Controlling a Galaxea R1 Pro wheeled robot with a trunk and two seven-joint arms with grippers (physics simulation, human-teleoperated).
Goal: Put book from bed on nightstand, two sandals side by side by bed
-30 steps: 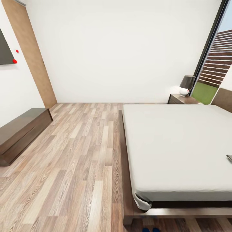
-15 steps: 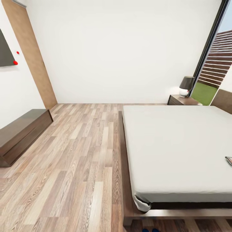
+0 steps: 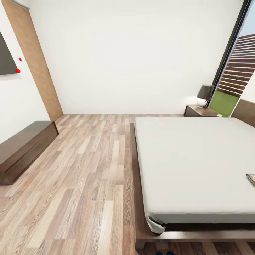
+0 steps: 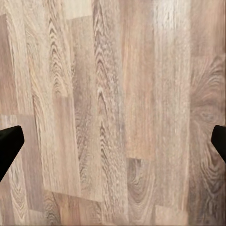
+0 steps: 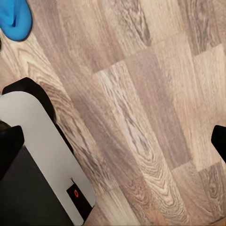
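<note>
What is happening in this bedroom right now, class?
Nothing is being handled yet. The robot faces the bed, where the book lies on the mattress at the view's right edge. A nightstand carrying a lamp stands at the bed's far corner. Both claws, the left claw and right claw, hang open over bare floor, and a blue sandal lies nearby.

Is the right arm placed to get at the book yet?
Probably not. The book lies far across the bed at the view's right edge, while the right gripper hangs open over bare floor.
</note>
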